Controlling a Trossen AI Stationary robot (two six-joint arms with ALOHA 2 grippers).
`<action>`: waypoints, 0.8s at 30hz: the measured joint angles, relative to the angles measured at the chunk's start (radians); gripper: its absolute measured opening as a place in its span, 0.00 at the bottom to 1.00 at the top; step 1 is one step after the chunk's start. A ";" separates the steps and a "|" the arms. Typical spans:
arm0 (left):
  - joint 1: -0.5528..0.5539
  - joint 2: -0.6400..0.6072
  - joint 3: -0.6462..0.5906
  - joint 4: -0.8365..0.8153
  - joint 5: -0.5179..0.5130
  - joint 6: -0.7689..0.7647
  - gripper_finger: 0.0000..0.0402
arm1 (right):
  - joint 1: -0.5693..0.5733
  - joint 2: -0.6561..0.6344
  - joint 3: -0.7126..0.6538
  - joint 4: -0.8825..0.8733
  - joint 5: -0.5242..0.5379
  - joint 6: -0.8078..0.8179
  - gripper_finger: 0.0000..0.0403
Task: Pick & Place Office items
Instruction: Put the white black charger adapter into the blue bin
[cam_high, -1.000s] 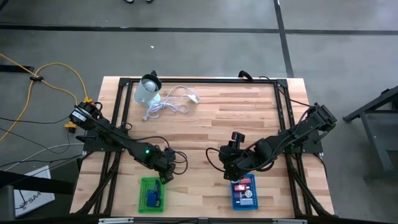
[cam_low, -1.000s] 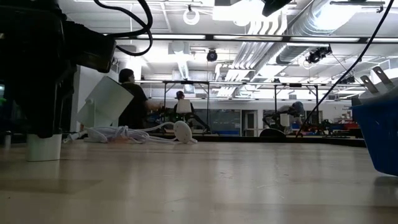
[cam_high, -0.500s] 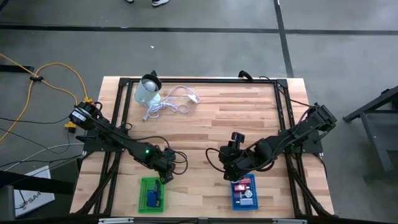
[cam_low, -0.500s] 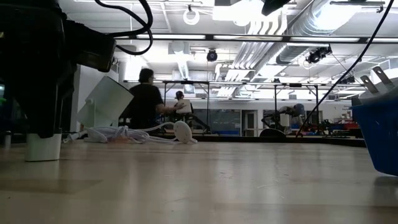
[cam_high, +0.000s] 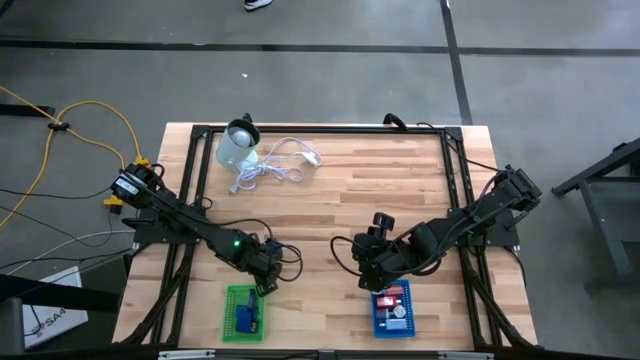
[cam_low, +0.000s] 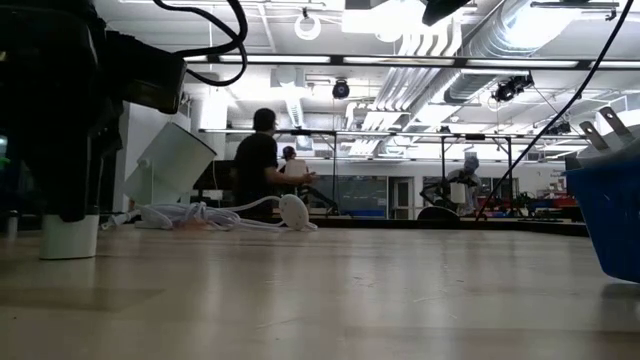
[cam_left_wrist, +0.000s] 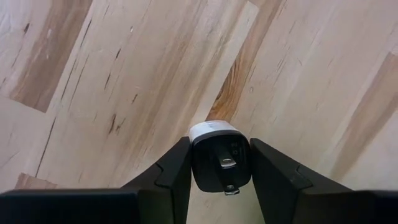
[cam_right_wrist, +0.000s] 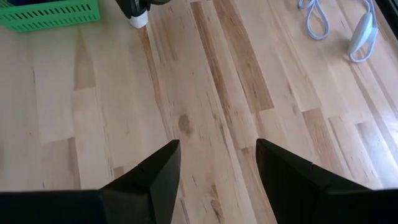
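My left gripper (cam_left_wrist: 219, 142) stands just beyond the green basket (cam_high: 244, 312), shut on a small office item, a black-faced plug block (cam_left_wrist: 221, 158) with a white end and metal prongs. In the low view the block's white end (cam_low: 70, 237) rests on the table under the dark gripper. My right gripper (cam_right_wrist: 217, 144) hangs open above bare wood, with nothing between its fingers, just beyond the blue basket (cam_high: 394, 312). The green basket holds blue pieces. The blue one holds red and white pieces. My left gripper pinches the block's two opposite sides (cam_left_wrist: 196, 163) between its two fingers (cam_left_wrist: 174, 171). The fingers come from above, pointing steeply down. The block stands upright, its pronged black face up toward the wrist and its white end (cam_low: 70, 237) down on the table.
A pale round container (cam_high: 238, 148) and a coiled white cable (cam_high: 275, 165) lie at the table's far left. A black frame runs around the table top (cam_high: 330, 128). Open wood lies between the two arms and toward the far edge. People move in the room behind.
Both arms have kept still. In the room behind the table a person has walked toward the right of the low view.
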 joint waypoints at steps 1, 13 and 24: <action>0.001 -0.002 0.000 0.000 0.000 0.007 0.32 | 0.000 0.000 0.000 0.000 0.000 0.000 0.49; 0.002 -0.095 0.000 0.076 -0.051 0.129 0.32 | 0.000 0.000 0.000 -0.001 0.000 0.000 0.49; 0.002 -0.198 0.000 0.265 -0.160 0.346 0.32 | 0.000 0.000 0.000 -0.001 0.000 -0.001 0.49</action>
